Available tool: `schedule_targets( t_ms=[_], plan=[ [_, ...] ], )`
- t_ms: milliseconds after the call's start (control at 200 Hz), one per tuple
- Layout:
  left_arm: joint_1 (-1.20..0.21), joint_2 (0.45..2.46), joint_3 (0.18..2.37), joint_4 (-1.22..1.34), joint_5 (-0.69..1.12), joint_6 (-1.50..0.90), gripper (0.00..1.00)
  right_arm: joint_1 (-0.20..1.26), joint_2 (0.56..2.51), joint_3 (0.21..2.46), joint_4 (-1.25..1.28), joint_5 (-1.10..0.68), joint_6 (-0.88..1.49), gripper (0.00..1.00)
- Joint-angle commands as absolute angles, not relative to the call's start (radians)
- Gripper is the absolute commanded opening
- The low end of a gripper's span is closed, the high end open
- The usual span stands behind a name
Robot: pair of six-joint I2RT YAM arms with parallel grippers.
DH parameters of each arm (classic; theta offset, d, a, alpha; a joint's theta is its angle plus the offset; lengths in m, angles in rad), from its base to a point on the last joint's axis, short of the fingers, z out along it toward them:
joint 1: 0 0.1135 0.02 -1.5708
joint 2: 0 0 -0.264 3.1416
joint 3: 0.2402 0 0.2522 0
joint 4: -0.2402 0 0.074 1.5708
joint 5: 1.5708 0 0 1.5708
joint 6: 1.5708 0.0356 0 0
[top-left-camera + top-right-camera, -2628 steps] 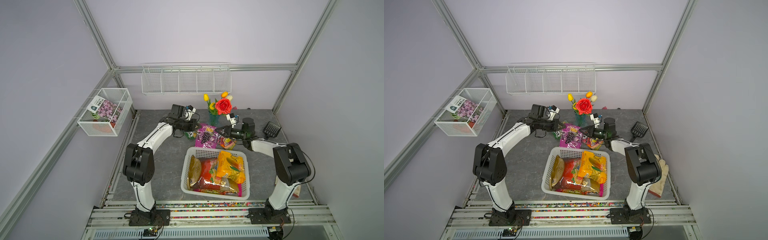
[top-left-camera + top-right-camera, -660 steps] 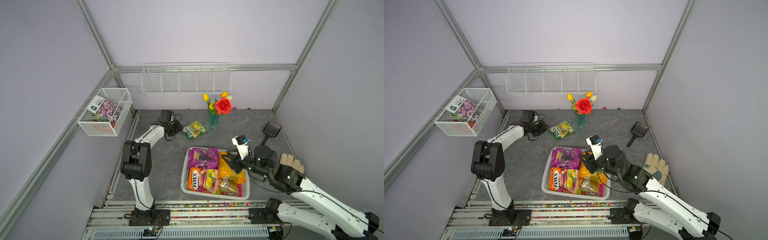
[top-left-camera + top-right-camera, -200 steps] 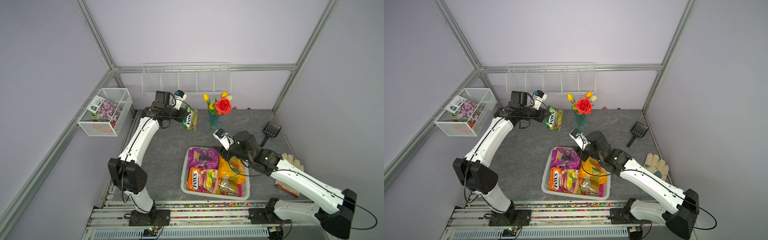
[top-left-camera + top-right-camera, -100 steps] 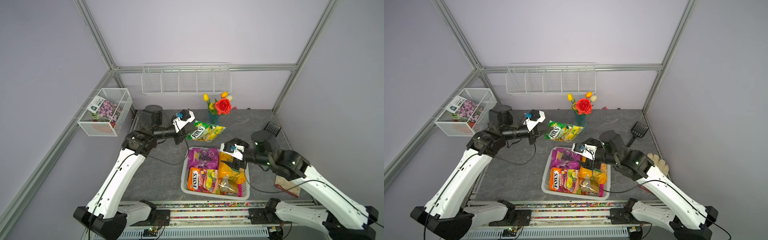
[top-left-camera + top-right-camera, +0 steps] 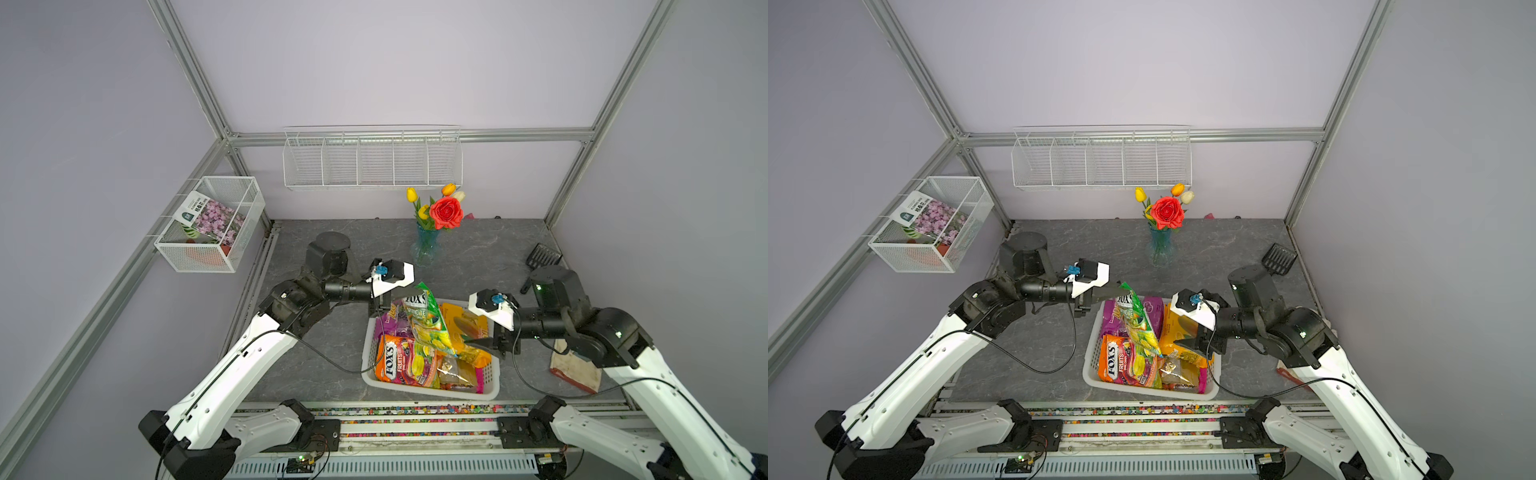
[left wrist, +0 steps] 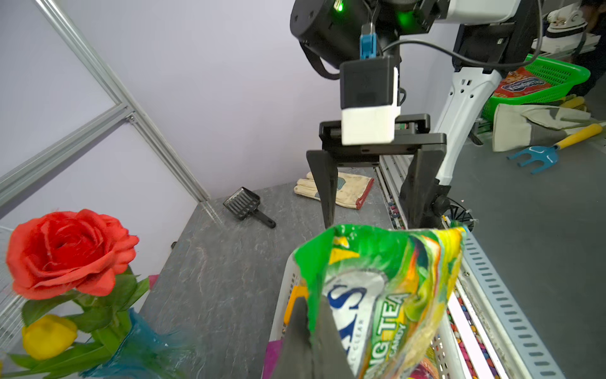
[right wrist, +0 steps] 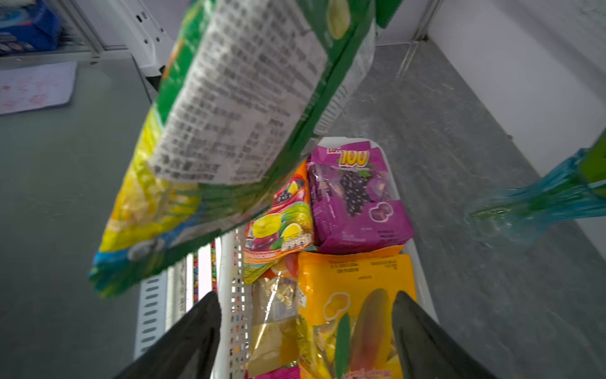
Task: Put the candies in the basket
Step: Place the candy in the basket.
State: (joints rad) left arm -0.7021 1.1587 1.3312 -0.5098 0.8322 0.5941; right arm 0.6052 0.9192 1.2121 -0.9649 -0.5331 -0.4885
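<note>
Since half a second before, your left gripper (image 5: 405, 296) brought the green FOX'S bag (image 5: 428, 324) over the basket (image 5: 492, 380), clamped on its top corner. Your right gripper (image 5: 484, 343) stood apart, empty, beside it.

— Near the vase (image 5: 427, 245)?
— Holds a red rose (image 5: 446, 212) and tulips (image 5: 411, 193); wire rack (image 5: 372, 160) above it, black scoop (image 5: 542, 258) and work glove (image 6: 341, 190) off rightward, wire cube basket (image 5: 212, 224) leftward.
</note>
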Motion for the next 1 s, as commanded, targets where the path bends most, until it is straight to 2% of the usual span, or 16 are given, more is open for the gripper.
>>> schedule_targets(
  t_ms=[0, 100, 260, 450, 580, 650, 700, 880, 995],
  plan=[
    [-0.714, 1.177, 1.32, -0.443, 0.856, 0.523, 0.0, 0.6, 0.892, 1.16, -1.0, -0.672, -0.416, 0.84],
    [-0.718, 1.182, 1.312, -0.443, 0.858, 0.502, 0.0, 0.601, 0.838, 1.098, -0.988, -0.708, -0.413, 0.84],
    [-0.719, 1.18, 1.289, -0.425, 0.852, 0.477, 0.0, 0.602, 0.731, 0.96, -0.788, -0.729, -0.294, 0.83],
    [-0.719, 1.205, 1.282, -0.403, 0.862, 0.439, 0.0, 0.607, 0.777, 0.9, -0.663, -0.68, -0.23, 0.74],
    [-0.721, 1.213, 1.269, -0.396, 0.875, 0.421, 0.0, 0.607, 0.815, 0.915, -0.69, -0.619, -0.265, 0.58],
    [-0.721, 1.215, 1.255, -0.39, 0.88, 0.417, 0.0, 0.607, 0.825, 0.931, -0.722, -0.588, -0.284, 0.43],
    [-0.721, 1.216, 1.242, -0.385, 0.882, 0.413, 0.0, 0.606, 0.828, 0.941, -0.746, -0.574, -0.3, 0.38],
    [-0.727, 1.216, 1.195, -0.355, 0.901, 0.388, 0.0, 0.601, 0.861, 1.006, -0.9, -0.544, -0.378, 0.02],
    [-0.756, 1.218, 1.15, -0.343, 0.901, 0.392, 0.0, 0.6, 0.9, 1.068, -1.062, -0.551, -0.45, 0.0]
  ],
)
